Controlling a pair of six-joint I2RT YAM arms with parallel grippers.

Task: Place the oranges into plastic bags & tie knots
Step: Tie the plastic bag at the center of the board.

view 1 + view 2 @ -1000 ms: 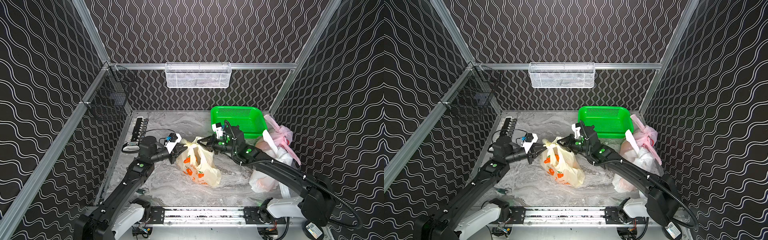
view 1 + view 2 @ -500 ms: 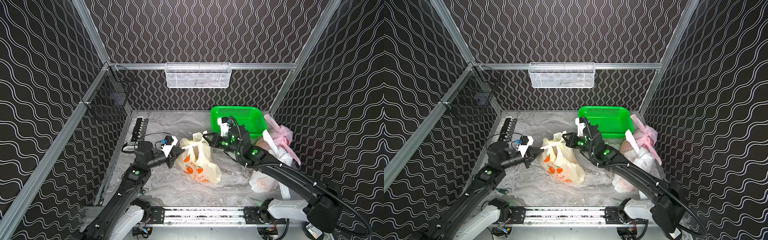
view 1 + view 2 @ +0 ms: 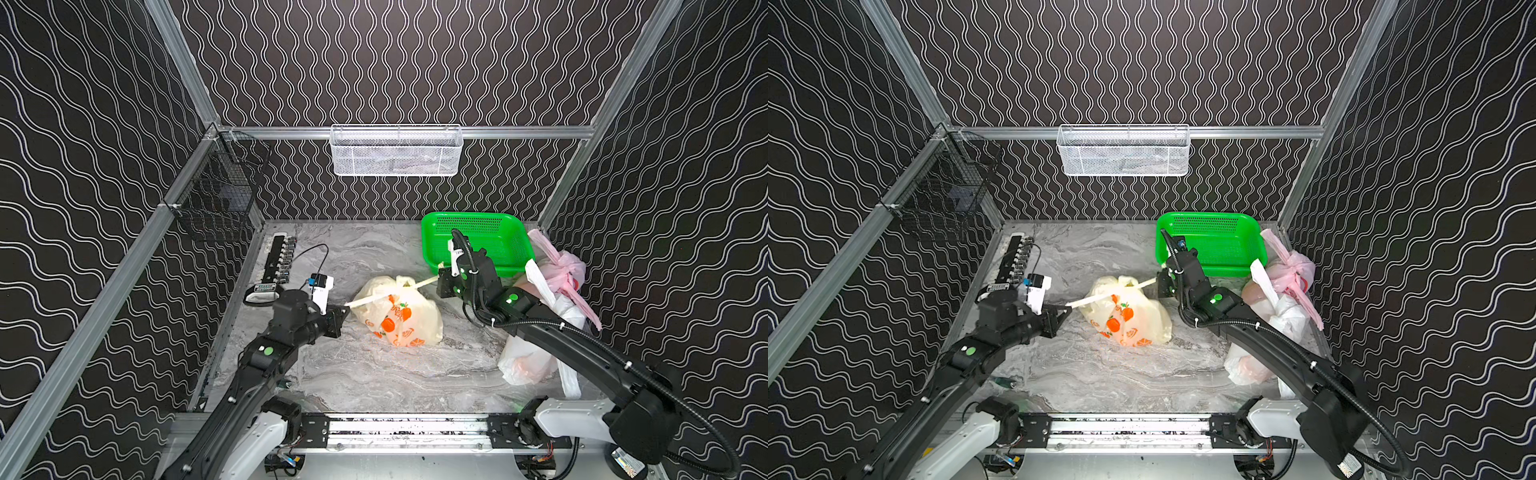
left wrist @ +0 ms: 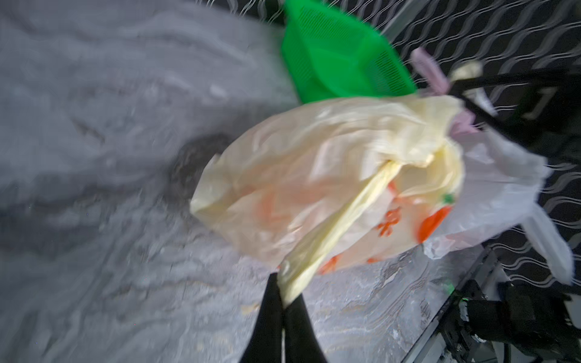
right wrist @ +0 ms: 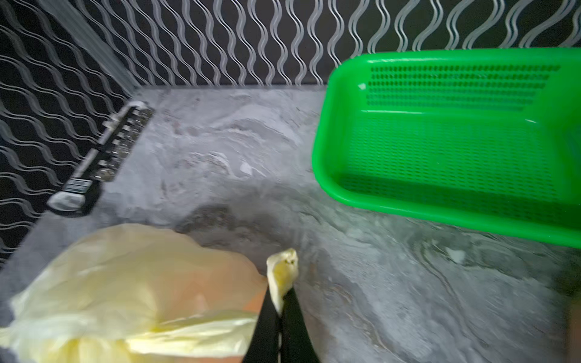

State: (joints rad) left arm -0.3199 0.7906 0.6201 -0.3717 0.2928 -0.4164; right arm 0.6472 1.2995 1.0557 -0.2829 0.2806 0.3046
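Observation:
The pale yellow plastic bag (image 3: 409, 320) (image 3: 1136, 318) with orange prints lies bulging on the marble floor between my arms. My left gripper (image 3: 343, 309) (image 3: 1065, 309) (image 4: 284, 287) is shut on one twisted yellow handle (image 4: 342, 217). My right gripper (image 3: 439, 277) (image 3: 1158, 281) (image 5: 279, 295) is shut on the other handle (image 5: 282, 270). Both handles run taut from a crossing on top of the bag. The oranges show only as a peach tint through the film (image 5: 220, 292). A tied pink bag (image 3: 567, 270) and a white bag (image 3: 532, 357) lie at the right.
A green perforated basket (image 3: 432, 245) (image 5: 323, 157) stands at the back right, just behind my right gripper. A white wire basket (image 3: 395, 151) hangs on the back wall and a black one (image 3: 216, 199) on the left wall. A power strip (image 3: 278, 257) lies along the left edge.
Both grippers have drawn apart, the left back to the left and the right toward the green basket. The yellow handles have gone from slack to stretched tight.

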